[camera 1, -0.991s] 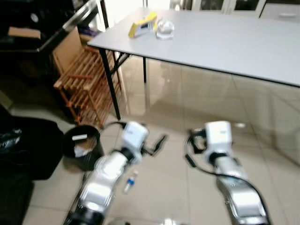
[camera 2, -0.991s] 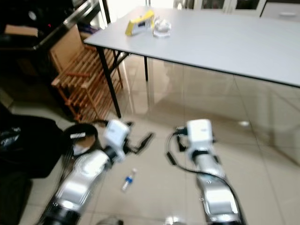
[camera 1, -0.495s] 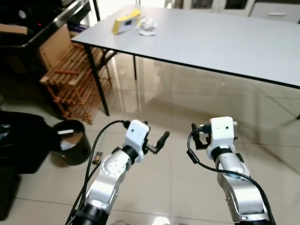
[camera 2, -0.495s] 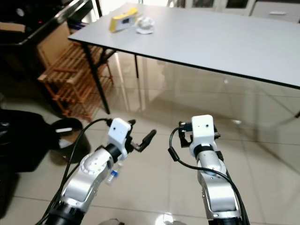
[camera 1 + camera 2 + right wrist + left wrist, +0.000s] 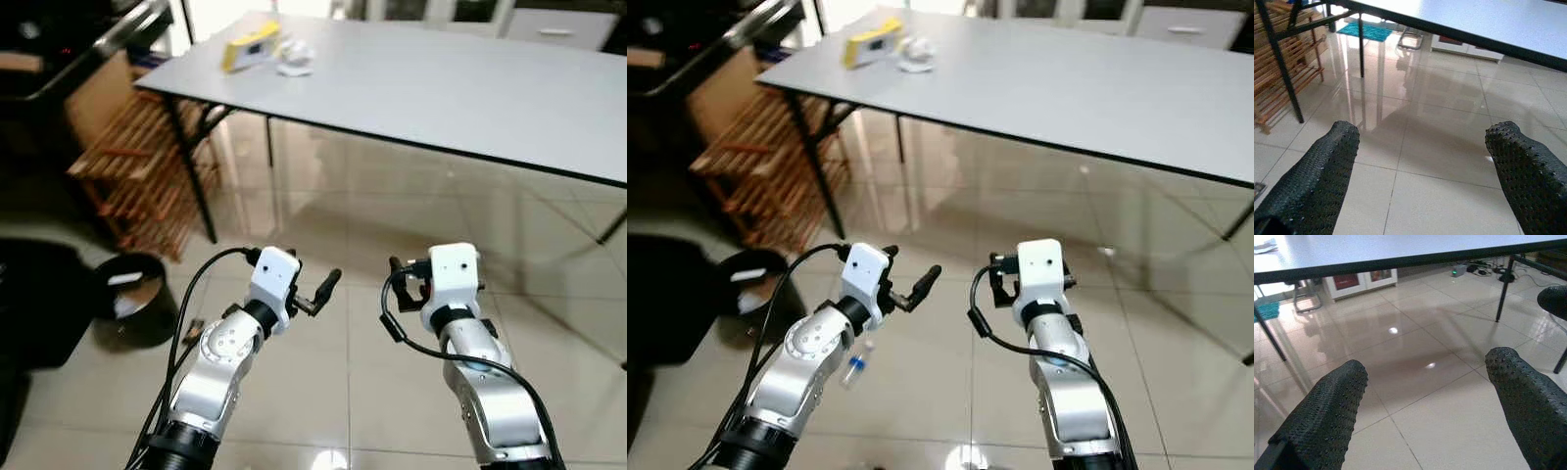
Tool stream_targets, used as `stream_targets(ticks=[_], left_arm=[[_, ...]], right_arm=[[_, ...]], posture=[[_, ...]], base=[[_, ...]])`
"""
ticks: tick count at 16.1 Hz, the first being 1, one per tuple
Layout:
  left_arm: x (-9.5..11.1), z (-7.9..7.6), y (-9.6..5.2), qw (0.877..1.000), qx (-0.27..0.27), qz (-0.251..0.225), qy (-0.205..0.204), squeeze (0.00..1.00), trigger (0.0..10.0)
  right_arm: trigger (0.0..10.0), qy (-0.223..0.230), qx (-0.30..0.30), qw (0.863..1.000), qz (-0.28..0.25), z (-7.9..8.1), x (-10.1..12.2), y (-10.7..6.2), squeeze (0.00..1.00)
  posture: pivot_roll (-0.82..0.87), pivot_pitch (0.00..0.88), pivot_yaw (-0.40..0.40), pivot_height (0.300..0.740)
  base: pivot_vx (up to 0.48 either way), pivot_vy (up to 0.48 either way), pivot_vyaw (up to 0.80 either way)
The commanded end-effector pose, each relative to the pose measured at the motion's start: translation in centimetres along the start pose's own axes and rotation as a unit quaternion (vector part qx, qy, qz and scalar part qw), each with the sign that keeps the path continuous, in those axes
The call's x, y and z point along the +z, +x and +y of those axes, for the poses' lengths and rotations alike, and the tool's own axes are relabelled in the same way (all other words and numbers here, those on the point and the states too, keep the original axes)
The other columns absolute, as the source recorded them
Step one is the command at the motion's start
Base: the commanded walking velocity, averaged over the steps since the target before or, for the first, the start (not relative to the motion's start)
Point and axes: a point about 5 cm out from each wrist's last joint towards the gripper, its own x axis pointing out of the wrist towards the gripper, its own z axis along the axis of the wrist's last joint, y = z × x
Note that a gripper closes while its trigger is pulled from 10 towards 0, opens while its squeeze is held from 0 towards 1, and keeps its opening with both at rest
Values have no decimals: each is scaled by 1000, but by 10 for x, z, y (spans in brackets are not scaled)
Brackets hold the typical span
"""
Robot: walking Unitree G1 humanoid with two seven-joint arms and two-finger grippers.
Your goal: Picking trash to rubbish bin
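A round black rubbish bin (image 5: 132, 302) stands on the tiled floor at the left, with pale scraps inside. A small clear plastic bottle (image 5: 854, 367) lies on the floor just under my left forearm. A tiny dark scrap (image 5: 192, 329) lies beside the bin. My left gripper (image 5: 327, 287) is held out in front of me above the floor, open and holding nothing, its fingers (image 5: 1332, 406) wide apart. My right gripper (image 5: 1422, 142) is raised beside it, also open and holding nothing. On the grey table's far corner sit a yellow box (image 5: 247, 46) and crumpled white wrapping (image 5: 294, 59).
The grey table (image 5: 470, 88) on thin black legs (image 5: 191, 166) spans the view ahead. A wooden slatted rack (image 5: 132, 166) stands left of it. A black bag (image 5: 34, 304) sits by the bin. Glossy tiles stretch under the table.
The whole picture has shifted as the camera turned, so the bin now sits nearer the left edge. Both arms hold much the same raised pose, grippers still open.
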Motion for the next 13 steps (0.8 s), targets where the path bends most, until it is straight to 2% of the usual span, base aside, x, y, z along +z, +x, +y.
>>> stream_targets(ticks=[1, 13], left_arm=[[3, 0, 3, 1000, 4, -6, 4, 0, 10000], [1, -1, 3, 1000, 0, -2, 9, 0, 10000]], right_arm=[[10000, 0, -2, 1000, -6, -1, 3, 0, 0], [10000, -3, 1, 1000, -4, 0, 1, 1, 0]], posture=[[-55, 92, 23, 740], [-54, 94, 26, 740]], base=[[446, 0, 0], [442, 0, 0]])
